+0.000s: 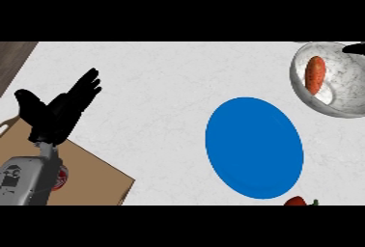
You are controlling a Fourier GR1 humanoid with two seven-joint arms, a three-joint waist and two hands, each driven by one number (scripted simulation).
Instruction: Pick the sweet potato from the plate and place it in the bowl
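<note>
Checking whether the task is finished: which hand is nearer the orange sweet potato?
Right. A black tip at the top right edge, probably the right hand, is just beside the orange sweet potato lying in the white marbled bowl. The left hand rests open far across the counter.

a single head view looks steeply down on the pale bench (pixel 157 87) from above. the blue plate (pixel 254 147) sits right of centre; the bowl (pixel 329 99) above-right of it is cut by the edge, and the left forearm (pixel 25 181) enters from below, far left of the plate.
</note>
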